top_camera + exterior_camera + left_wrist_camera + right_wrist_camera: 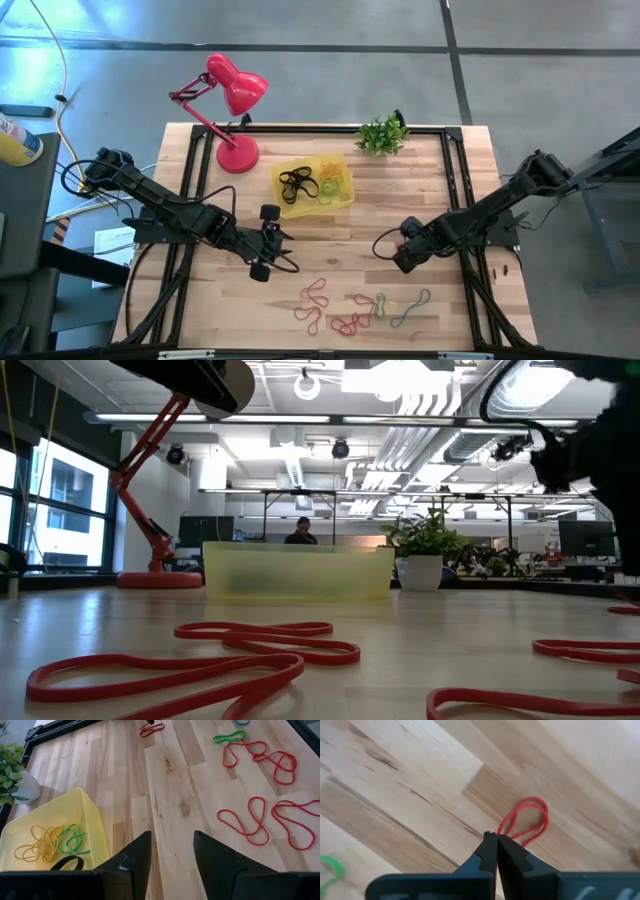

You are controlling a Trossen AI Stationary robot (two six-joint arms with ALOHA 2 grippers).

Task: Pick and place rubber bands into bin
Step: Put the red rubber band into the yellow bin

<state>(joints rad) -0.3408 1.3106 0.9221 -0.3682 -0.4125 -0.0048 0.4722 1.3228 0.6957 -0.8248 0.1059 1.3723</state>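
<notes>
Right gripper (496, 838) is pinching a red band (526, 820), which is dangling over the table (395, 785). Left gripper (171, 851) is hovering spread beside the bin (95, 820); other bands (352, 308) are lying nearby.

Yellow bin (338, 160) holding black, orange, green bands, loose rubber bands (350, 305) near front edge, red lamp (230, 100), plant (381, 135)

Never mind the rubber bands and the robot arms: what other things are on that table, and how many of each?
Red lamp: 1
Potted plant: 1
Yellow bin: 1
Total: 3
</notes>
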